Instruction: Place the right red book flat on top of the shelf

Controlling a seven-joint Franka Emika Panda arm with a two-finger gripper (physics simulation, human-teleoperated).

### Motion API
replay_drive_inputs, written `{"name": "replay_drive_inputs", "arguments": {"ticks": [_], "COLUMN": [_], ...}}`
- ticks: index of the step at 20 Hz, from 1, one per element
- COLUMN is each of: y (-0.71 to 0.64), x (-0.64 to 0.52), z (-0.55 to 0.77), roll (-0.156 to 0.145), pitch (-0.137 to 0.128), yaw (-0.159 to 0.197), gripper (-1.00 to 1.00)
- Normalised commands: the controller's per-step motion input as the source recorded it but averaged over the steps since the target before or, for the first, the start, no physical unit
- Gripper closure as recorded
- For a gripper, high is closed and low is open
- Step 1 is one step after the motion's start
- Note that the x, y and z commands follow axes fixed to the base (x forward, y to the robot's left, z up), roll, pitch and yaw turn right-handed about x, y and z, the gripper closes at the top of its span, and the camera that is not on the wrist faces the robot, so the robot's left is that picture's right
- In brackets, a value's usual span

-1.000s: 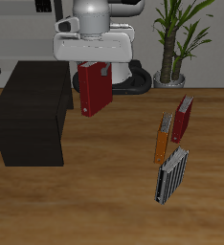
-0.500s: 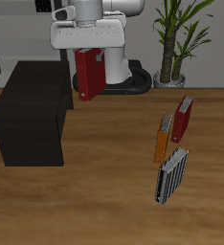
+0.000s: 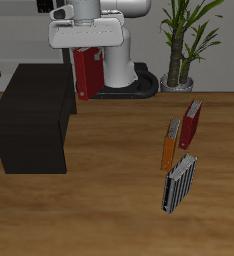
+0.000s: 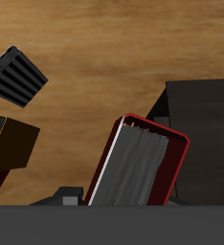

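**Red book held in the air beside the black cabinet**

The end effector (image 3: 87,47) is clamped on the right red book (image 3: 87,71), which hangs upright below it, clear of the worktop (image 3: 109,200). In the exterior view the book sits high at the back of the scene, in front of the robot's white base, just beside the back corner of the shelf (image 3: 34,115) and not yet over its flat top. The shelf is a low matte-black box standing on the worktop, with nothing resting on it.

The wrist view looks down along the book (image 4: 138,163): its red cover frames a grey page edge, tilted slightly, with the dark edge of the shelf (image 4: 205,100) close beside it and wooden worktop (image 4: 114,57) beyond.

Well apart from the held book, three others stand on the worktop in a loose line running toward the front edge: a darker red book (image 3: 191,124) farthest back, a thin orange book (image 3: 170,144) next, and a striped grey book (image 3: 180,183) nearest the front. A potted plant (image 3: 181,40) stands behind the worktop.
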Motion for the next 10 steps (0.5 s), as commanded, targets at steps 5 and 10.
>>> {"name": "replay_drive_inputs", "arguments": {"ticks": [5,10], "y": [-0.1,-0.05], "x": [-0.15,-0.13], "z": [0.16,0.29], "roll": [-0.052,-0.146], "pitch": [-0.024,-0.058], "yaw": [0.084,0.132], "gripper": [1.0,1.0]}}
